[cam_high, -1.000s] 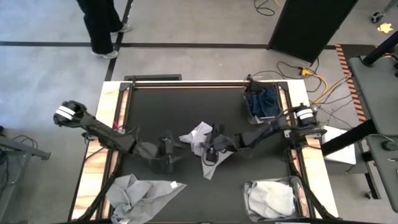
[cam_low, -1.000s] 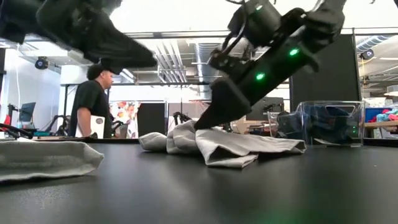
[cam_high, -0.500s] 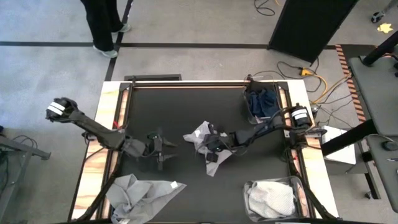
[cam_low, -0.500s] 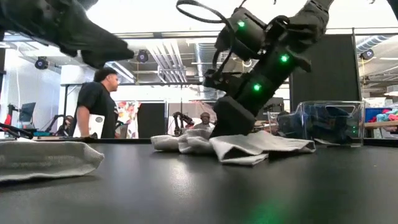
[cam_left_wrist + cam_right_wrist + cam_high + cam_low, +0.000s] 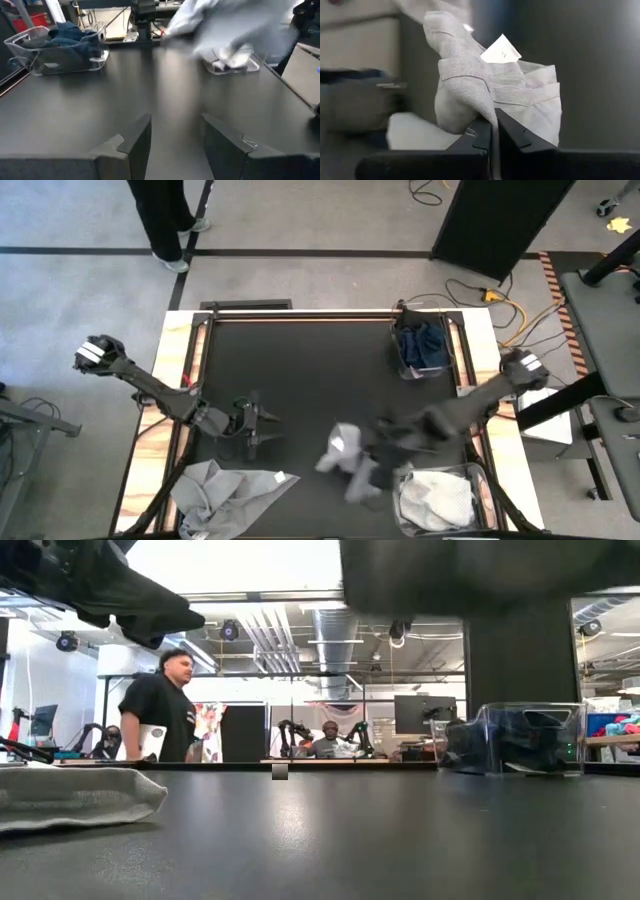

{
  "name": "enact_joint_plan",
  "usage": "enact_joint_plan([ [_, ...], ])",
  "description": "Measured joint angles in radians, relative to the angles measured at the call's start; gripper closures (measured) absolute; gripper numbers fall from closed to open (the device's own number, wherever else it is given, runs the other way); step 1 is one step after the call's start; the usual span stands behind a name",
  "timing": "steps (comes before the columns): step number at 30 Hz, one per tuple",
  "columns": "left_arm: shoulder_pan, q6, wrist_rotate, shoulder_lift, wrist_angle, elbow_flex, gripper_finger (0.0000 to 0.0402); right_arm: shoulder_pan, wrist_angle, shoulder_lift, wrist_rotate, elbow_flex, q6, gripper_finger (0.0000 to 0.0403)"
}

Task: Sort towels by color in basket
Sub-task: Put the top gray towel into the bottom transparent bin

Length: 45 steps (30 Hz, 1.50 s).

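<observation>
My right gripper [image 5: 376, 452] is shut on a light grey towel [image 5: 345, 452] with a white tag [image 5: 501, 50], above the table's near middle. It is beside the near right basket [image 5: 403, 480], which holds light towels [image 5: 436, 500]. My left gripper [image 5: 255, 426] is open and empty over the table's left half; its fingers [image 5: 135, 142] stand apart above bare table. Another light grey towel [image 5: 225, 490] lies crumpled on the near left corner. The far right basket [image 5: 402, 360] holds dark navy towels [image 5: 422, 343]. My right gripper pinches a bunched fold of the grey towel [image 5: 490, 117] between its two shut fingers, several layers together. The towel is lifted clear of the table, and the rest of it bulges out beyond the fingertips.
A person [image 5: 155, 715] stands beyond the table's far left, and others sit farther back in the room. The two clear baskets stand along the right edge. Bare black table [image 5: 300, 360] lies across the middle and far left.
My right gripper has lifted the grey towel off the middle of the table. It has carried it toward the near edge, beside the near right basket. The towel has gone from lying spread on the table to hanging bunched. My left gripper has drawn back slightly toward the left edge.
</observation>
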Motion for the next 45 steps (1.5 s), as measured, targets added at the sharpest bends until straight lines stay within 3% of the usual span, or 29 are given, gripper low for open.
enact_joint_plan([
  [6, -0.004, -0.007, -0.002, 0.024, 0.022, 0.018, 0.0249, 0.216, -0.200, -0.115, -0.054, 0.035, 0.464, 0.0394],
  [11, -0.010, -0.008, 0.000, 0.044, 0.020, 0.029, 0.0249, 0.371, -0.531, -0.121, -0.061, 0.021, 0.901, 0.0394],
  [13, -0.011, -0.008, -0.002, 0.051, 0.019, 0.032, 0.0249, 0.397, -0.642, -0.104, -0.044, 0.000, 1.067, 0.0394],
  [15, -0.011, -0.008, -0.002, 0.057, 0.018, 0.034, 0.0249, 0.403, -0.617, -0.091, 0.024, -0.057, 1.161, 0.0394],
  [18, -0.011, -0.008, -0.002, 0.069, 0.020, 0.038, 0.0249, 0.394, -0.424, -0.065, 0.056, -0.139, 1.179, 0.0394],
  [21, -0.011, -0.008, -0.002, 0.081, 0.023, 0.038, 0.0249, 0.382, -0.273, 0.004, 0.003, -0.183, 1.101, 0.0394],
  [25, -0.011, -0.019, -0.002, 0.097, 0.019, 0.038, 0.0249, 0.383, -0.162, 0.100, -0.266, -0.190, 0.940, 0.0394],
  [30, -0.011, -0.026, -0.002, 0.107, 0.019, 0.038, 0.0249, 0.419, -0.189, 0.188, -0.589, -0.196, 0.909, 0.0394],
  [37, -0.011, -0.024, -0.002, 0.106, 0.019, 0.039, 0.0249, 0.411, -0.131, 0.195, -0.486, -0.264, 0.945, 0.0394],
  [41, -0.011, -0.024, -0.002, 0.106, 0.011, 0.039, 0.0249, 0.383, -0.058, 0.192, -0.494, -0.335, 0.993, 0.0394],
  [45, -0.011, -0.023, -0.002, 0.106, 0.007, 0.039, 0.0249, 0.362, 0.084, 0.188, -0.577, -0.426, 1.030, 0.0393],
])
